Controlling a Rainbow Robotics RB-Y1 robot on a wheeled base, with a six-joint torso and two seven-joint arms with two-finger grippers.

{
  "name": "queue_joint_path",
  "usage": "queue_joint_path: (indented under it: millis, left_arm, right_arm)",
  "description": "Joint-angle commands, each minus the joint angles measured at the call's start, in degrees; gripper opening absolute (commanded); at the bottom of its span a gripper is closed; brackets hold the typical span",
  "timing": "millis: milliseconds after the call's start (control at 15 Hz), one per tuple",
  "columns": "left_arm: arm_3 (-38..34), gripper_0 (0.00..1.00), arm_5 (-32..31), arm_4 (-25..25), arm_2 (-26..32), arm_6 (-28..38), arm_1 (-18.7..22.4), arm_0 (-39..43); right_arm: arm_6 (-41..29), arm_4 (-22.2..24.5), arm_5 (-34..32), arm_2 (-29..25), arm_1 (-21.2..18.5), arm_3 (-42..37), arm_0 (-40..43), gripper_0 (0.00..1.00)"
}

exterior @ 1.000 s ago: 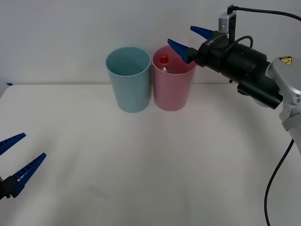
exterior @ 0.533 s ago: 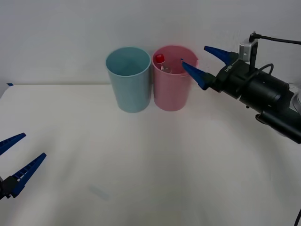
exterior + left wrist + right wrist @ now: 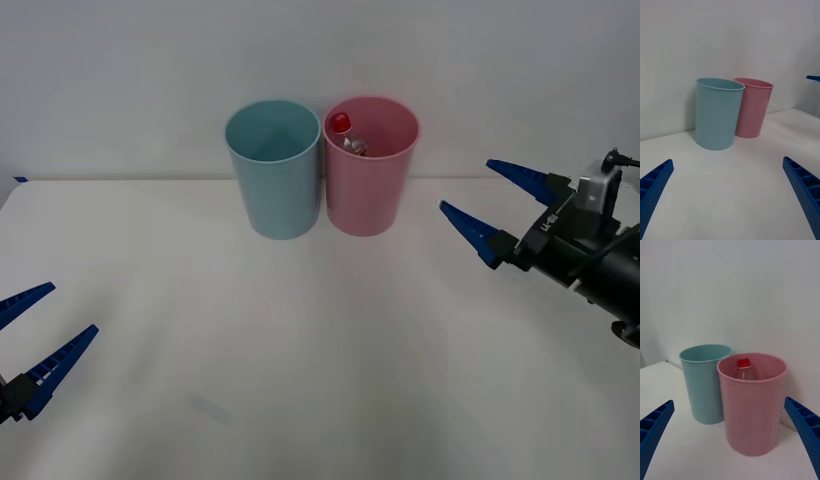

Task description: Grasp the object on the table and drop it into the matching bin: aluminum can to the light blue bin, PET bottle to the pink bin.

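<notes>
The PET bottle [image 3: 346,134] stands inside the pink bin [image 3: 371,185]; its red cap and clear neck show below the rim, also as the bottle [image 3: 744,369] in the pink bin [image 3: 751,412] of the right wrist view. The light blue bin [image 3: 275,175] stands touching it on the left. My right gripper [image 3: 495,205] is open, well above the table to the right of the pink bin, holding nothing. My left gripper [image 3: 28,335] is open at the near left edge, far from both bins.
The white table [image 3: 320,340] stretches wide in front of the bins. A white wall rises right behind them. In the left wrist view the light blue bin [image 3: 718,112] and the pink bin [image 3: 751,107] stand side by side.
My right gripper has drawn back from above the pink bin, moving right and down toward the table. The bottle has stayed in the pink bin. The left arm stayed still.
</notes>
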Motion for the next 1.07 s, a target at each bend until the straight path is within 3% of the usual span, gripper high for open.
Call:
queue_joint_path:
  millis: [67,733,1067]
  left_arm:
    - [0.0,1.0,0.0,0.0,0.0,0.0,0.0,0.0]
    - [0.0,1.0,0.0,0.0,0.0,0.0,0.0,0.0]
    - [0.0,1.0,0.0,0.0,0.0,0.0,0.0,0.0]
  right_arm:
    - [5.38,-1.03,-4.34,-4.39,0.18,-0.6,5.1,1.0]
    - [6.69,-2.35,-20.78,-18.98,3.61,-0.6,19.42,1.0]
    - [6.69,-4.81,-22.8,-20.74,3.96,-0.6,25.4,1.0]
